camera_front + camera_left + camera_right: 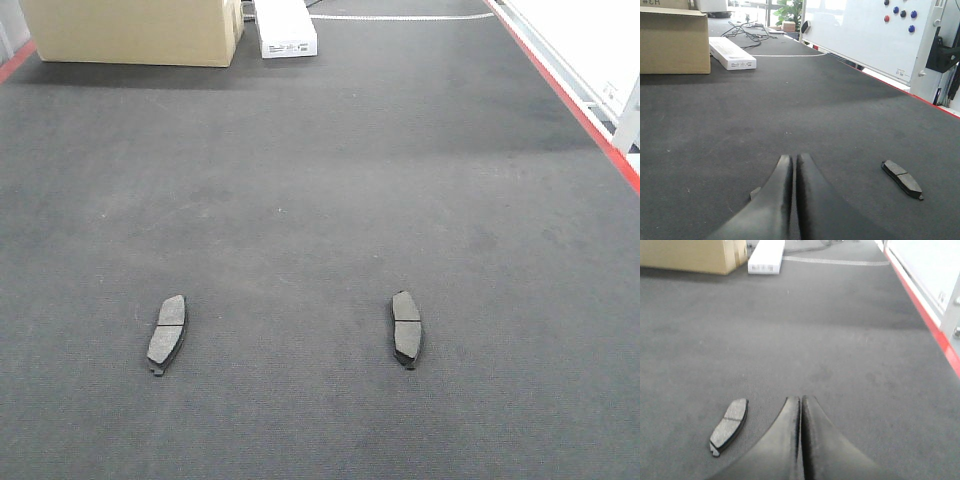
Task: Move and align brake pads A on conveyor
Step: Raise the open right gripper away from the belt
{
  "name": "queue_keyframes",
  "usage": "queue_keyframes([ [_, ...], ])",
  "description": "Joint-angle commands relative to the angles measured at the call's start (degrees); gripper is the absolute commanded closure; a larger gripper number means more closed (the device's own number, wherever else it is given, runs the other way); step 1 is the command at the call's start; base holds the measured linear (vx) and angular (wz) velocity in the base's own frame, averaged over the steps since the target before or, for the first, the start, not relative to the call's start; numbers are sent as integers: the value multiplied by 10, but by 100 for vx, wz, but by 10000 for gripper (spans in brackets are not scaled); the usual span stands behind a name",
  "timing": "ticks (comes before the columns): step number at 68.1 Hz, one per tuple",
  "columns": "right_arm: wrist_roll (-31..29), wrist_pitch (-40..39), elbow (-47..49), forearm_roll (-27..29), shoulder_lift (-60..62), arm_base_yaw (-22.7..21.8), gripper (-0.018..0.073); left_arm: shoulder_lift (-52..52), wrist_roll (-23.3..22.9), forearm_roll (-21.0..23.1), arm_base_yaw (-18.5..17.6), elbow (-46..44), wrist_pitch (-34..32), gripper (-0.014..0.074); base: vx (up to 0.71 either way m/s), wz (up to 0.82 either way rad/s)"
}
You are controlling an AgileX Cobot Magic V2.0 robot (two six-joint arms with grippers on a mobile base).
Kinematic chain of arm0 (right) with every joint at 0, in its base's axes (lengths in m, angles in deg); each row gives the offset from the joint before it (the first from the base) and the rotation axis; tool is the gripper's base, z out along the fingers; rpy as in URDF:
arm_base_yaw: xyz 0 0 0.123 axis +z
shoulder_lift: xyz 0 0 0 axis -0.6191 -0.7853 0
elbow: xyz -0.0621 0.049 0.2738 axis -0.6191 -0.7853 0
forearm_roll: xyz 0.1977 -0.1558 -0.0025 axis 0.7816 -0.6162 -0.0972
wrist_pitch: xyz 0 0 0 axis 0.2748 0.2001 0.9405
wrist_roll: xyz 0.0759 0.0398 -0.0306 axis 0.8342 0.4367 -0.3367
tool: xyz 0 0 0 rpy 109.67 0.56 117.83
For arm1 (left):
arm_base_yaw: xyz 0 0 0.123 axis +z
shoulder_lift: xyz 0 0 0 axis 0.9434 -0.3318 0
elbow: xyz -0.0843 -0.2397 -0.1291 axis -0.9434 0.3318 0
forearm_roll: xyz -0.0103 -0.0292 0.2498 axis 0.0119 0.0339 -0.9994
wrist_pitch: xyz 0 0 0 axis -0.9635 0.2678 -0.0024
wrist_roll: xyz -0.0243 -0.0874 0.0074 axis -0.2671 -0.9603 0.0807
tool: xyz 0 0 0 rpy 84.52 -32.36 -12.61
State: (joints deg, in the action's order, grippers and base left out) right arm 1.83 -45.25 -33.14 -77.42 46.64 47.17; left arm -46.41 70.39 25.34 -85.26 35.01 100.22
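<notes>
I read left tool [793, 157] and right tool [801, 398] clenched empty, a pad [902, 179] lying right of the former, a pad [729, 426] left of the latter, on the conveyor [320, 180], alignment apparently undone.

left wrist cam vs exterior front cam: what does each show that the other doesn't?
Left wrist only: the left gripper, jaws together, a whiteboard with magnets, and cables. Front only: a brake pad and a second brake pad, both whole, lying apart; the wrist view catches only one brake pad whole and a bit of the other. Both: the conveyor, cardboard box, white box and red edge strip.
</notes>
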Motion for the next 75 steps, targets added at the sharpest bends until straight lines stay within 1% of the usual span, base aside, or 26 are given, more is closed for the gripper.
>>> queue_keyframes([
  [1, -6, -52, 14, -7, 9, -4, 562, -4, 0, 4, -3, -15, -39, 603, 0, 0],
  [75, -5, -45, 14, -4, 10, -4, 562, -4, 0, 4, -3, -15, -39, 603, 0, 0],
])
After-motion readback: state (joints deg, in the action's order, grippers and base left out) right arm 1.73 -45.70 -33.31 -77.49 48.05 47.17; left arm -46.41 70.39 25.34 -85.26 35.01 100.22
